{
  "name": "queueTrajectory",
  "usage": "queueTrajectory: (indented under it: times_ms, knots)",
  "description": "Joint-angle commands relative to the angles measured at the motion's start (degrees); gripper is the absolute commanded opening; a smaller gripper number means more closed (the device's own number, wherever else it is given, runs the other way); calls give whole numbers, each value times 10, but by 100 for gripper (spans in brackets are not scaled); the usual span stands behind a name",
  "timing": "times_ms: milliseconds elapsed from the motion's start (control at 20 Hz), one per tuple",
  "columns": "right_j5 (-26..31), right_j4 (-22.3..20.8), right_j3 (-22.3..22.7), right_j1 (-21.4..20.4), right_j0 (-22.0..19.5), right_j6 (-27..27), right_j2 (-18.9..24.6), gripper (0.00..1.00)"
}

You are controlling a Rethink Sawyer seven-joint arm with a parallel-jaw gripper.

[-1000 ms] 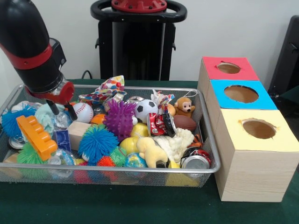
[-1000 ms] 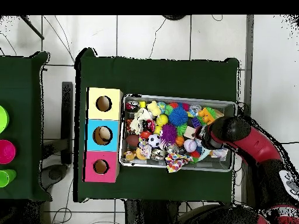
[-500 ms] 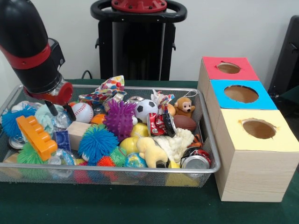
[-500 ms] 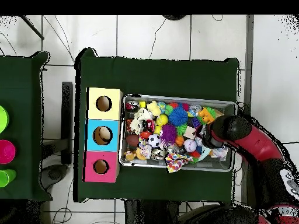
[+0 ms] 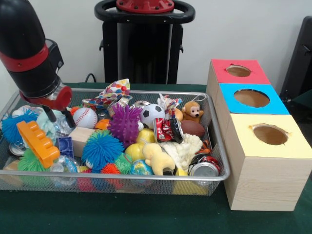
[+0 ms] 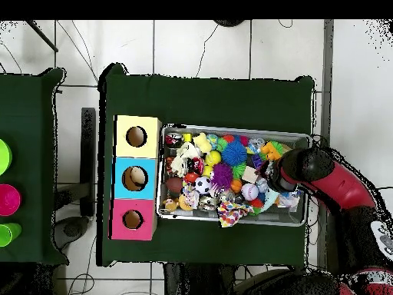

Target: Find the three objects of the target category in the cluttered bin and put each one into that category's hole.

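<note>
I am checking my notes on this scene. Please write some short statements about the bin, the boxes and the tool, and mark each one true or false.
1. The tool is at the end of the bin farthest from the boxes. True.
2. The yellow box stands between the red one and the blue one. False: the blue box is in the middle, the red box nearest the robot.
3. A toy monkey sits at the bin's far side, near the boxes. True.
4. The soccer ball already lies in a hole. False: it is in the bin.
5. The purple spiky ball lies beside the soccer ball. True.
</note>
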Motion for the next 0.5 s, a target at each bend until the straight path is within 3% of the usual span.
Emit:
queueTrajectory:
  times_ms: [50, 500]
  knots:
    - [64, -9, -20, 6, -13, -10, 44, 100]
    - [51, -8, -6, 7, -22, -12, 49, 100]
